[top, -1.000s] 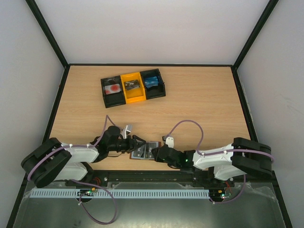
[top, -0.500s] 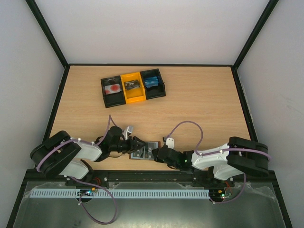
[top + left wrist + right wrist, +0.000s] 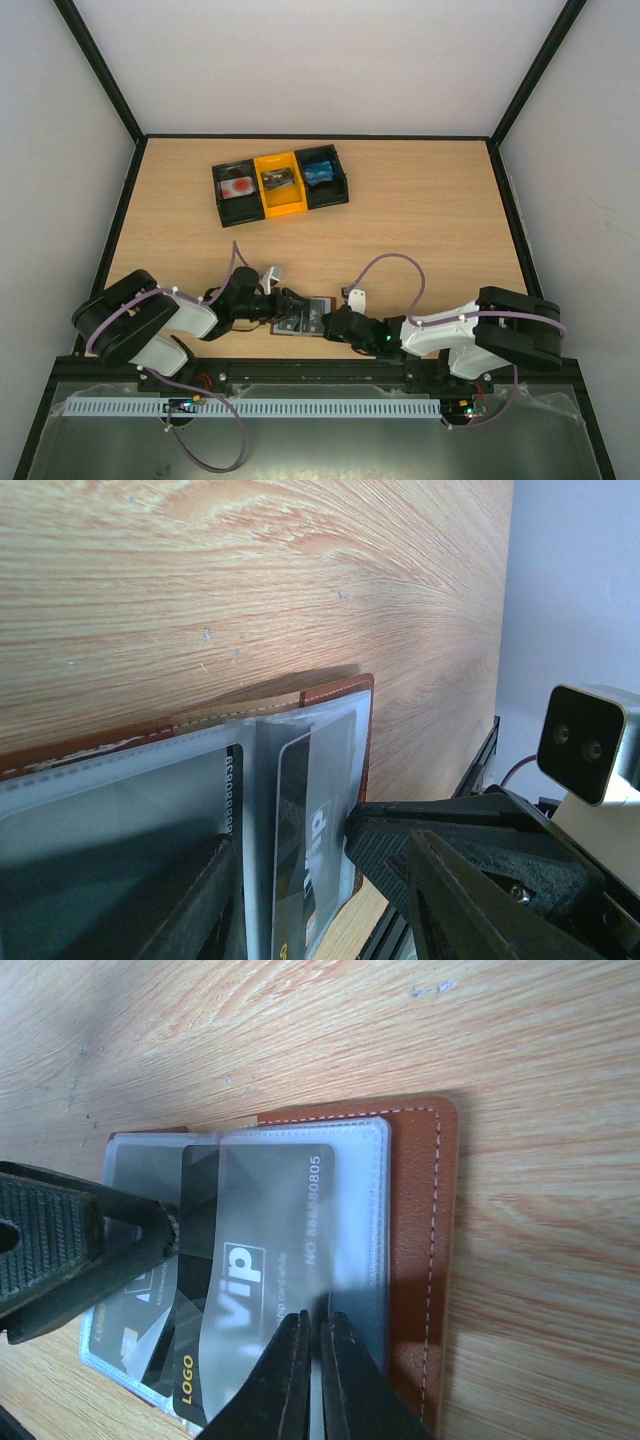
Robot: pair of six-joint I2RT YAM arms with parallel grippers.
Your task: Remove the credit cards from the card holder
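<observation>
The reddish-brown card holder [image 3: 308, 305] lies open near the table's front edge, between both grippers. Its clear sleeves show in the right wrist view [image 3: 415, 1220] and the left wrist view [image 3: 338, 688]. A dark "VIP" credit card [image 3: 265, 1210] sits in the right sleeve [image 3: 300, 820]. Another dark card [image 3: 125, 1335] is in the left sleeves. My right gripper [image 3: 318, 1318] has its jaws nearly together, tips on the sleeve over the VIP card. It also shows in the top view [image 3: 330, 322]. My left gripper [image 3: 320, 840] is open astride the sleeves, one finger under a leaf. It also shows in the top view [image 3: 288, 304].
A black-and-yellow three-bin tray [image 3: 281, 183] stands at the back left with small items in it. The table's front edge and black rail [image 3: 320, 368] run just in front of the holder. The right arm's wrist camera [image 3: 585, 742] is close to my left gripper.
Both grippers have closed in slightly on the holder. The left arm's elbow has swung right and forward. The holder has barely moved.
</observation>
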